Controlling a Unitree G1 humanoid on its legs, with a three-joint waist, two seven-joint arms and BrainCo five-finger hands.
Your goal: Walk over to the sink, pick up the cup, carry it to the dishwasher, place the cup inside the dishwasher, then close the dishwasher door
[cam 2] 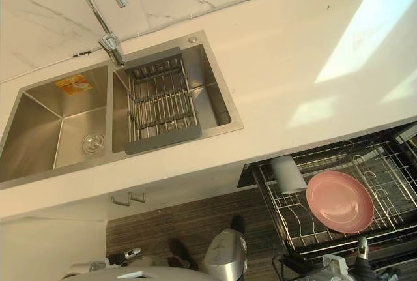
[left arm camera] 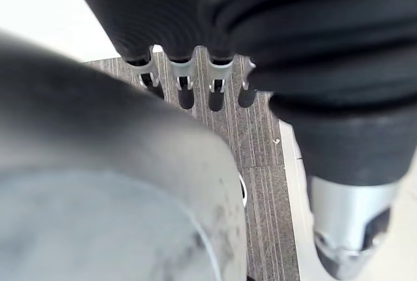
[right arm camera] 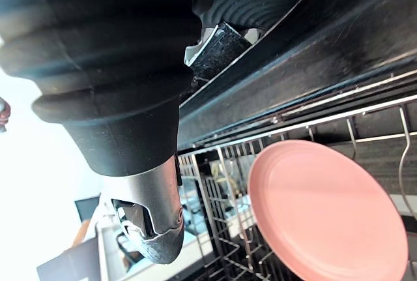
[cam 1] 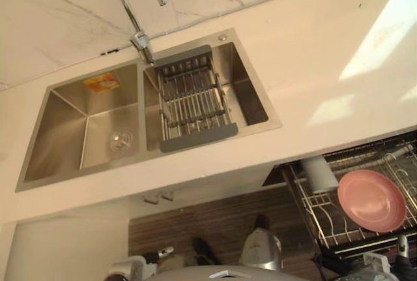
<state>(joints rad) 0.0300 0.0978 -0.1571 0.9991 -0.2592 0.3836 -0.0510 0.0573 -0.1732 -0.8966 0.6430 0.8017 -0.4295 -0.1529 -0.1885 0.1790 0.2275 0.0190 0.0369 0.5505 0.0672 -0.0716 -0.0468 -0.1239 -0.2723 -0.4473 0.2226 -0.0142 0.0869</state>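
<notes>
white cylindrical cup [cam 2: 287, 173] is sitting in the pulled-out wire dishwasher rack [cam 2: 384, 157], which is likely blocking the door from closing; left hand [left arm camera: 195, 7] and right hand [right arm camera: 111, 66]: cannot tell their pose.

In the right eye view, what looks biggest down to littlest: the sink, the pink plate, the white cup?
Largest: the sink.
Next: the pink plate.
Smallest: the white cup, lying right beside the plate, so nearness does not muddle those two.

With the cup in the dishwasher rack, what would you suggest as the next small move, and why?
Probably move the right hand to the rack's front edge and push it in: the cup already lies in the pulled-out rack beside the pink plate, so only closing up seems left.
</notes>
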